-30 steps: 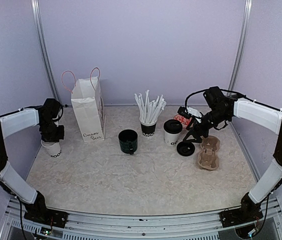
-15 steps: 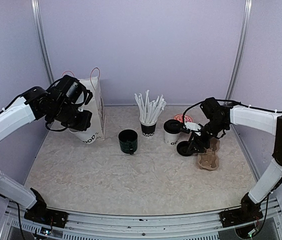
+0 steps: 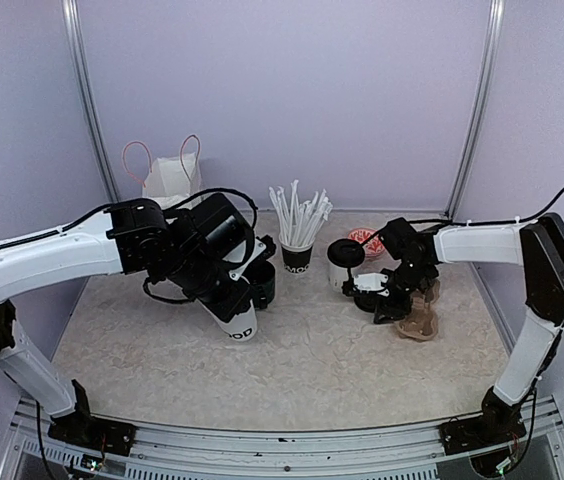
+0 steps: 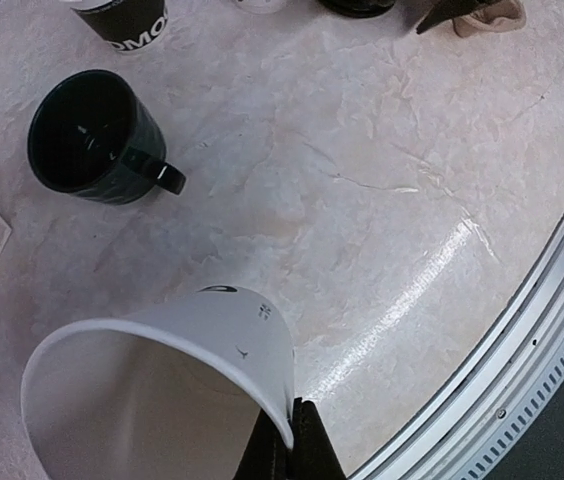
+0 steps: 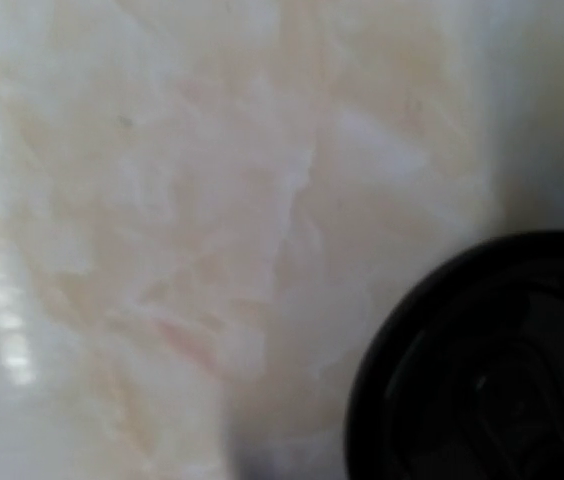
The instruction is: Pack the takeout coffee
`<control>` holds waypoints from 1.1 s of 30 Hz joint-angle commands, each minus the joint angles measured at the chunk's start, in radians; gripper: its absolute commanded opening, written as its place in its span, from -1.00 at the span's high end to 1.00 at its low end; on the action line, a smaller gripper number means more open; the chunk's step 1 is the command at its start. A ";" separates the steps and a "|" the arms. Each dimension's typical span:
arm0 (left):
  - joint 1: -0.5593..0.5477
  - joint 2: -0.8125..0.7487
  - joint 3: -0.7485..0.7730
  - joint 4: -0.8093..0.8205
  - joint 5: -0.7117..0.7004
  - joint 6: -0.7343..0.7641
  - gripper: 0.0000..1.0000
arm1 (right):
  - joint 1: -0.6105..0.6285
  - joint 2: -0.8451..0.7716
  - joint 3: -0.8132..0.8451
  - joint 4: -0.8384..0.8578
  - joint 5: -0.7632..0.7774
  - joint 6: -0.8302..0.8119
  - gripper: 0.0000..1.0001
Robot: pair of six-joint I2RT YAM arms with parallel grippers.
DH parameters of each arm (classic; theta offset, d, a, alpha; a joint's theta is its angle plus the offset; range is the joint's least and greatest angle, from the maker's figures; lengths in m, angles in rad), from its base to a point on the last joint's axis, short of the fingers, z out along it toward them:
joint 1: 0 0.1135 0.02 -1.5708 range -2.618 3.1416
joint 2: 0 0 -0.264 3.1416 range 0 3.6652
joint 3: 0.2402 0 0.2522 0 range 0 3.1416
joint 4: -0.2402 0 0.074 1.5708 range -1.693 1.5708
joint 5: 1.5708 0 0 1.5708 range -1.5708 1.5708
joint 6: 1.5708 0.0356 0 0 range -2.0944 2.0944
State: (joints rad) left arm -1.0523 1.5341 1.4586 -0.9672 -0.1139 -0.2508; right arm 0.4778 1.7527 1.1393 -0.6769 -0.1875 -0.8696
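Pale lavender walls (image 3: 282,90), slim metal corner posts (image 3: 474,105), cream marbled tabletop (image 3: 312,370), aluminium rail (image 3: 282,445) along its near edge

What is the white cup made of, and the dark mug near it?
The white cup looks like paper: matte, with a thin rolled rim and printed lettering. The dark mug is probably glazed ceramic: shiny, with thick walls and a handle, though plastic is possible.

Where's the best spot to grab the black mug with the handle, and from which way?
Best bet: come straight down from above and pinch the wall of the black mug at its rim, one finger inside and one outside. It stands upright with its mouth open, so the rim is free. Choose the side away from the handle, which juts out sideways.
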 commanded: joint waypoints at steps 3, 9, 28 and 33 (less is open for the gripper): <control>-0.066 0.066 0.002 0.100 0.015 0.067 1.00 | 0.008 0.035 0.005 0.043 0.071 -0.024 -0.02; -0.098 0.163 -0.006 0.131 0.016 0.093 1.00 | 0.008 0.058 0.026 0.041 0.074 -0.028 -0.02; -0.117 0.213 -0.079 0.202 0.008 0.122 0.77 | 0.010 0.141 0.098 0.031 0.052 -0.038 0.58; -0.118 0.199 -0.083 0.208 -0.002 0.119 0.59 | 0.014 0.138 0.098 0.021 0.051 -0.028 0.77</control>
State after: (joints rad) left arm -1.1637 1.7645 1.3842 -0.7876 -0.1059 -0.1429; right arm 0.4805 1.8805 1.2186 -0.6376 -0.1200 -0.9066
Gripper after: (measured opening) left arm 0.162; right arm 0.131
